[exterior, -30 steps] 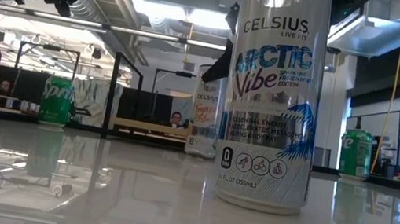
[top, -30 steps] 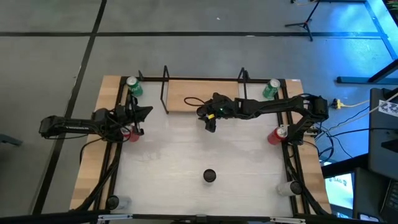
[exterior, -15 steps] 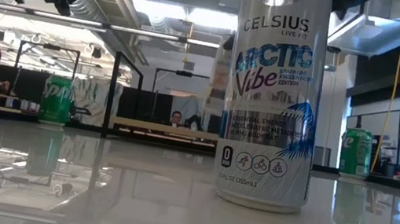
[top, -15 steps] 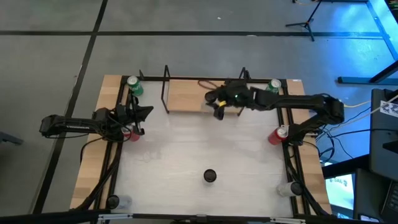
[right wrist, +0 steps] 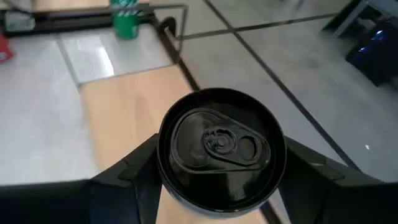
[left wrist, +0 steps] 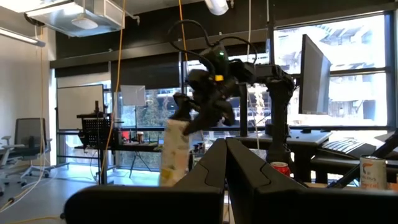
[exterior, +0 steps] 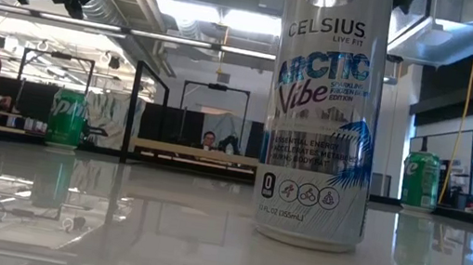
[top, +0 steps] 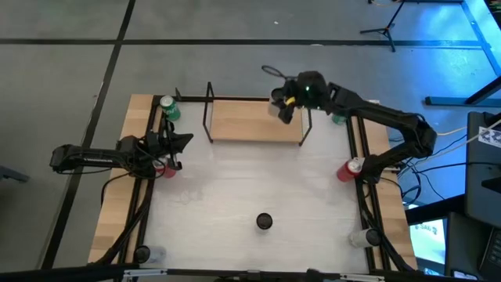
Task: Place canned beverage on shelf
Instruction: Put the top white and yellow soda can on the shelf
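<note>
Since prev frame, we see right gripper (top: 286, 106) w/ can (right wrist: 214, 147) clamped, moved up over shelf (top: 246, 124) far end. Can not yet set down; left gripper (top: 174, 145) shut, idle.

Pale, black-topped can (right wrist: 219, 146) upright above light-wood shelf's (top: 250, 121) right end, seemingly.

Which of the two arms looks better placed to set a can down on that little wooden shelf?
The right. Its gripper already holds a can above the shelf, at its right end. The left gripper waits, fingers shut, by the table's left edge.
</note>
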